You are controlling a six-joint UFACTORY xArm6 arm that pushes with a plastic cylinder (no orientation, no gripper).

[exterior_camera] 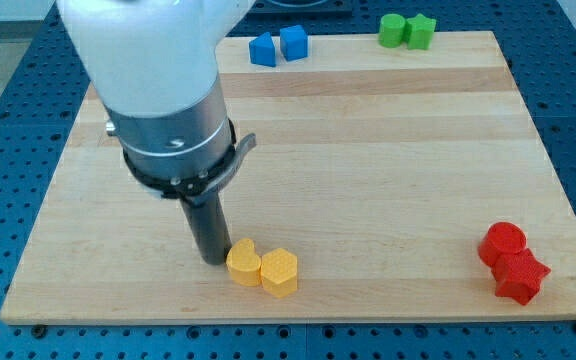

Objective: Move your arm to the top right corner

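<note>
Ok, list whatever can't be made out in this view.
- My tip: its contact with the yellow blocks is unclear, since the yellow heart hides the gap.
- Arm: cut off by the view's top.
- Green blocks: too small to judge whether they touch.
- Board: the arm hides part of its upper left.

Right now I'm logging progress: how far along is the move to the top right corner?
Nothing looks done yet. My tip sits near the view's bottom, just left of the two yellow blocks, touching or nearly so. Left: cross the whole board to the top right corner, near the green blocks.
</note>
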